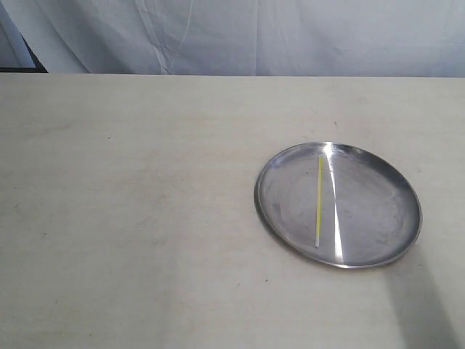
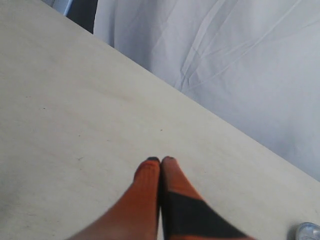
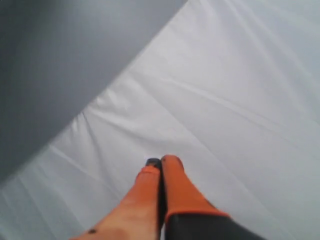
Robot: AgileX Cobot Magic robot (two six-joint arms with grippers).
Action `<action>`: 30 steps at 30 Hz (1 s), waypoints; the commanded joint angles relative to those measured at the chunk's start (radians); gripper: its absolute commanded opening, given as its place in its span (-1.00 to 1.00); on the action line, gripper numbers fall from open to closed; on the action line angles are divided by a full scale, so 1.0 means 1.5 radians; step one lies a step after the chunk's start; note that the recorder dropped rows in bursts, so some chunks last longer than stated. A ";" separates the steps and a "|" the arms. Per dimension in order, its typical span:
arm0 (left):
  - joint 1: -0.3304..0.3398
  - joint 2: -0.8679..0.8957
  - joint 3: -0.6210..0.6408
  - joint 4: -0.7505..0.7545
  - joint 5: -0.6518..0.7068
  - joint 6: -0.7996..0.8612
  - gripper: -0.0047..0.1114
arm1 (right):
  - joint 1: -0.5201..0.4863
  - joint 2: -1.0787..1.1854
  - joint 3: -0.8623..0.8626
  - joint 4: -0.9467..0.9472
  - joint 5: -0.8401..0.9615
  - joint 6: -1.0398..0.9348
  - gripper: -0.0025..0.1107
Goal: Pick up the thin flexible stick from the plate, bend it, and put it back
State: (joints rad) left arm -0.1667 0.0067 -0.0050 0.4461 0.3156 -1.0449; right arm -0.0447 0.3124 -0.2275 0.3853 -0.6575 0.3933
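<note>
From the exterior view, the pale table (image 1: 131,203) runs back to a hanging white cloth (image 1: 290,36). The plate (image 1: 378,211) sits on the right side of the table. The thin flexible stick (image 1: 319,200) lies flat and nearly straight inside the plate, left of its middle. It runs from the far part of the dish towards the near rim, with its paler end nearest. A white glare streak (image 1: 334,211) lies just to its right. Neither arm shows here.

In the left wrist view, the left claw (image 2: 160,160) hangs over bare table. Its orange fingers (image 2: 145,185) are pressed tip to tip, with nothing between them.

In the right wrist view, the right claw (image 3: 161,161) points at the creased white cloth. Its fingers (image 3: 177,185) are likewise closed together and empty.
</note>
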 commanded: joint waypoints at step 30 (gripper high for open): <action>-0.004 -0.004 0.003 0.006 -0.002 0.001 -0.92 | 0.248 0.900 -0.453 -0.166 0.872 -0.174 -0.14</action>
State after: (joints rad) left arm -0.1667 0.0067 -0.0050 0.4461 0.3156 -1.0449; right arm 0.3246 1.6395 -0.8996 0.1909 0.6829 0.0935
